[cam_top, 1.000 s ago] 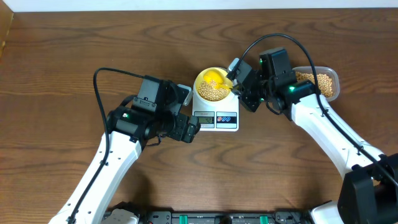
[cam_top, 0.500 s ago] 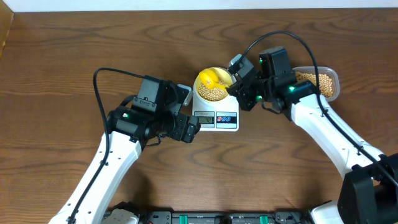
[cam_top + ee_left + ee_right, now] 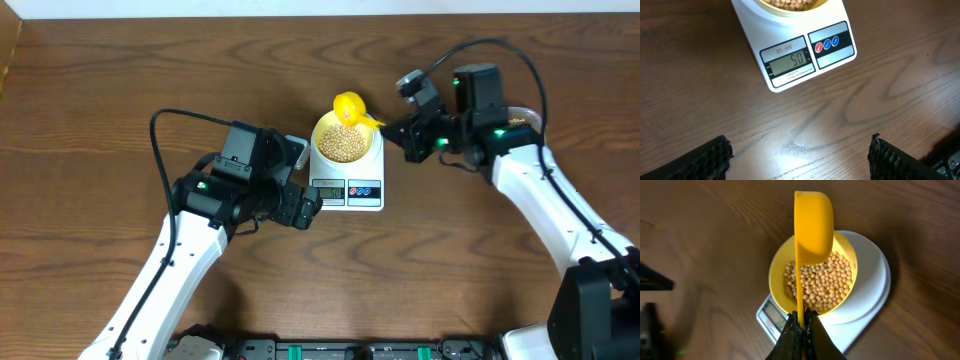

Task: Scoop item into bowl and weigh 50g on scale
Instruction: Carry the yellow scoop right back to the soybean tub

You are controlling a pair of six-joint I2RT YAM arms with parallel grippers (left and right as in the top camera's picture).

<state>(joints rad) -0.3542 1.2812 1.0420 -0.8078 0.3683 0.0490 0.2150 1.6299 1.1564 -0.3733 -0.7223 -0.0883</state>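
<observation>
The white scale [image 3: 346,178] carries the pale-yellow bowl [image 3: 322,135], which is filled with beige beans [image 3: 346,143]. In the left wrist view the scale [image 3: 795,50] has 50 on its display. My right gripper [image 3: 397,130] is shut on the thin handle of a bright yellow scoop [image 3: 350,104], whose cup hangs over the bowl's far rim. The right wrist view has the scoop [image 3: 812,225] above the beans [image 3: 822,282], with my gripper [image 3: 801,317] pinching the handle. Just left of the scale, my left gripper [image 3: 305,205] is open over bare wood, its fingers [image 3: 710,160] wide apart.
A clear tub [image 3: 527,113] is mostly hidden behind my right arm at the back right. Brown wooden tabletop lies all round the scale. The table's far edge meets a white wall.
My right gripper has pulled back to the right and lifted the scoop. The scoop cup has moved out of the bowl to its far rim. The left arm has not moved.
</observation>
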